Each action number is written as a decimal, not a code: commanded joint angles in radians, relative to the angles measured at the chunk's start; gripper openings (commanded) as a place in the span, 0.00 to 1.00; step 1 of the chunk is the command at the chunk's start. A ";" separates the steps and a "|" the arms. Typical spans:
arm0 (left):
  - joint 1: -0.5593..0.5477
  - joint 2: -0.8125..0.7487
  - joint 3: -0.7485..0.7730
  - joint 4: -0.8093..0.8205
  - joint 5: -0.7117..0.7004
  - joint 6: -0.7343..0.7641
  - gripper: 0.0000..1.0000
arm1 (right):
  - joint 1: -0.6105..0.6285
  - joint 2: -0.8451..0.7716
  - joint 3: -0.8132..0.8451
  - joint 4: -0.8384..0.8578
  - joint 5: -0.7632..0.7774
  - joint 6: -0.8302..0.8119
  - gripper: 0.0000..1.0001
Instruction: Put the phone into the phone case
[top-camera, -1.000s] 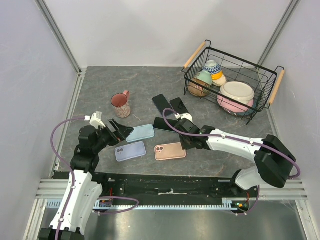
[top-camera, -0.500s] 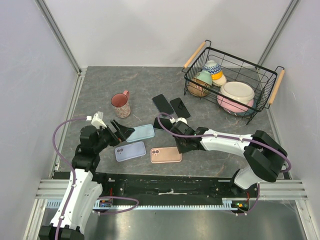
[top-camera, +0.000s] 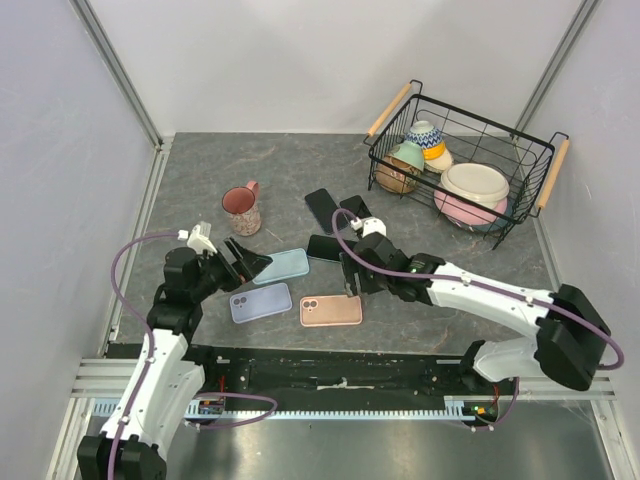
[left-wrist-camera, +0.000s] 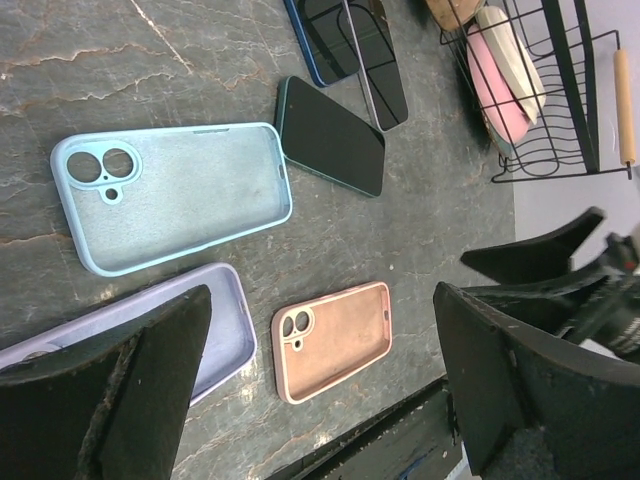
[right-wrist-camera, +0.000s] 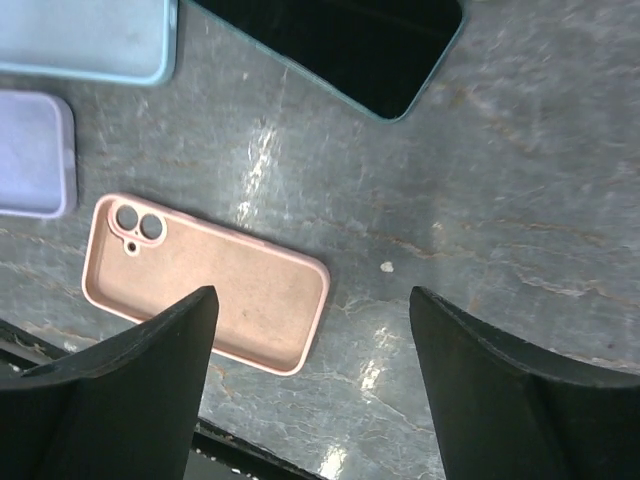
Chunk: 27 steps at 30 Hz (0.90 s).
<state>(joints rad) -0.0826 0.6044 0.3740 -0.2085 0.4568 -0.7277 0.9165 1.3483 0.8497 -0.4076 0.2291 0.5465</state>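
Observation:
An empty pink phone case (top-camera: 331, 311) (left-wrist-camera: 333, 340) (right-wrist-camera: 205, 283) lies open side up near the table's front edge. Left of it are a lilac case (top-camera: 260, 301) (left-wrist-camera: 215, 320) and a light blue case (top-camera: 281, 266) (left-wrist-camera: 175, 195). A dark phone (top-camera: 327, 248) (left-wrist-camera: 332, 135) (right-wrist-camera: 340, 40) lies screen up just behind the pink case, with two more phones (top-camera: 322, 207) farther back. My right gripper (top-camera: 349, 280) (right-wrist-camera: 312, 295) hangs open above the pink case's right end, holding nothing. My left gripper (top-camera: 245, 262) (left-wrist-camera: 320, 300) is open and empty over the lilac and blue cases.
A pink mug (top-camera: 241, 210) stands at the back left of the cases. A black wire basket (top-camera: 520, 205) with several bowls sits at the back right. The black front rail (top-camera: 340, 360) runs just below the pink case.
My right gripper slid the pink case a little left and toward the front, then opened and lifted off it. The left arm has barely moved.

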 joint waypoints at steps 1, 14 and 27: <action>0.003 0.028 0.019 0.073 0.045 0.022 1.00 | -0.034 -0.080 0.040 -0.020 0.101 -0.025 0.87; 0.001 0.103 -0.014 0.139 0.086 0.001 1.00 | -0.108 -0.054 -0.003 0.050 -0.010 -0.028 0.98; -0.011 0.368 0.115 0.100 0.131 0.096 0.99 | -0.234 -0.029 -0.049 0.174 -0.249 -0.005 0.98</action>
<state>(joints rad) -0.0830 0.9127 0.4290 -0.1192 0.5499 -0.6842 0.7197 1.3109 0.8318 -0.3252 0.1154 0.5201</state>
